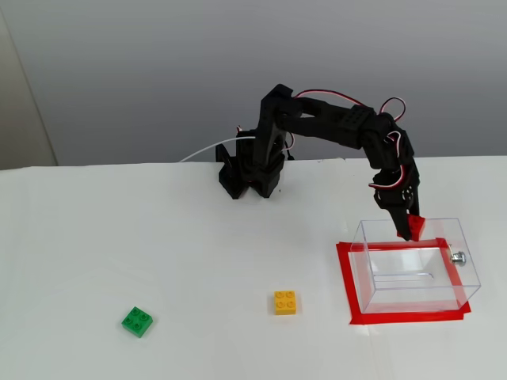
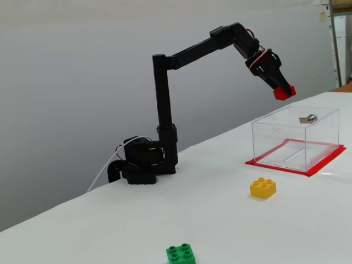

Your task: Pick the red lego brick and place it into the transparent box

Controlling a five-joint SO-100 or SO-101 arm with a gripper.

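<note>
White matte table (image 1: 158, 253), grey wall | clear thin-walled box (image 2: 295, 137) with silver knob (image 2: 311, 118), inside red tape outline (image 1: 404, 317) | gripper (image 2: 282, 91) fingers clamped on studded red brick (image 2: 285, 92), held in the air above box | yellow brick (image 1: 285, 302), green brick (image 1: 137, 321) lie well apart.

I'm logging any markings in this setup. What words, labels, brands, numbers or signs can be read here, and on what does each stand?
None: no readable text in either fixed view. The red lego brick, yellow brick, green brick, transparent box and black arm show no legible lettering.
</note>
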